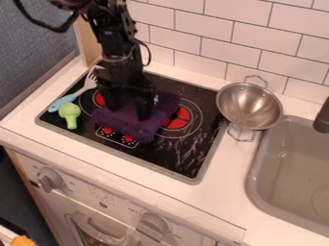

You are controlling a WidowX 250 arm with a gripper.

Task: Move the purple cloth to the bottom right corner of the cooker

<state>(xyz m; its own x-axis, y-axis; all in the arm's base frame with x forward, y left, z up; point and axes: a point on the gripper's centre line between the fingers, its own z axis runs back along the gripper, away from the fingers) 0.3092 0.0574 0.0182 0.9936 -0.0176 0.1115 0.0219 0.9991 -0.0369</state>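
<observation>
Over the middle of the black cooktop (pixel 206 146), the gripper (pixel 132 113) points down at the purple cloth (pixel 132 126). Its tips overlap the cloth's upper part, and whether they hold any fabric cannot be told. The cloth lies across the centre of the cooker, partly over the right red burner and just above the two small red knob marks. The arm hides part of the cloth's back side.
A green broccoli piece (pixel 70 114) and a fork with a blue handle (pixel 64 102) lie on the cooktop's left side. A metal strainer bowl (pixel 249 105) stands right of the cooker, beside the grey sink (pixel 257 185). The tiled wall (pixel 257 43) rises behind.
</observation>
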